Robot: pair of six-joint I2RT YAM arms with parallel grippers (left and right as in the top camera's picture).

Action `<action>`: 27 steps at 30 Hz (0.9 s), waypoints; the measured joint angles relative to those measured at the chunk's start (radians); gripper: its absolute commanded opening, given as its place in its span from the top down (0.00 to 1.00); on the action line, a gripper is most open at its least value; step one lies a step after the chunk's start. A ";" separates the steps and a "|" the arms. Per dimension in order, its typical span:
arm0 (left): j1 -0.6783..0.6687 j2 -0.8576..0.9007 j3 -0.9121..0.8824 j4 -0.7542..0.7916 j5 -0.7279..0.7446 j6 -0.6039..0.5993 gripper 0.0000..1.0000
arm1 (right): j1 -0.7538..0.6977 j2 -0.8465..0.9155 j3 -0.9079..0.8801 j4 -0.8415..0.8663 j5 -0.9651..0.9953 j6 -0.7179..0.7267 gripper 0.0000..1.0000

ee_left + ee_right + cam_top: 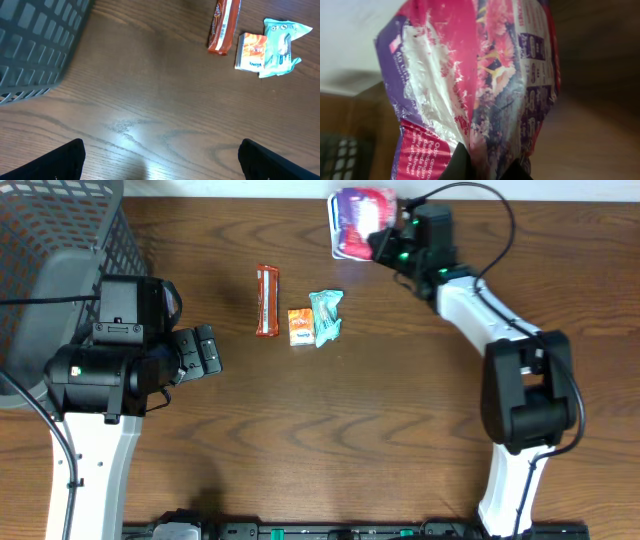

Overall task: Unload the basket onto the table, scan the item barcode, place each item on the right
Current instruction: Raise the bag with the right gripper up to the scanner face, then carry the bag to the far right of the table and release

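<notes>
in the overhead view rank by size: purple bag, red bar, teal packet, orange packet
1. purple bag, though held, maybe nearer the camera
2. red bar
3. teal packet, about equal to the bar, unsure
4. orange packet

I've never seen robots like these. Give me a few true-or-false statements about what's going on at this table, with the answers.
1. The right gripper is shut on a pink and purple bag. True.
2. The left gripper is clamped on the red snack bar. False: it is open and empty, and the bar lies apart from it on the table.
3. The orange packet lies right beside the teal packet. True.
4. The orange packet sits inside the basket. False: it is on the bare table; the basket stands at the far left corner.
</notes>
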 measured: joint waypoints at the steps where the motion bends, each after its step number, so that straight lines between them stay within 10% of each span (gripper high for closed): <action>1: 0.000 0.000 0.000 0.000 0.000 0.000 0.02 | -0.034 -0.011 0.001 -0.047 -0.004 -0.002 0.99; 13: 0.000 0.000 0.000 0.000 0.000 0.000 0.02 | -0.557 -0.119 0.016 -0.529 0.063 -0.008 0.99; 27: 0.000 0.000 0.000 0.000 0.000 0.000 0.02 | -0.721 -0.119 0.016 -0.498 0.258 0.166 0.88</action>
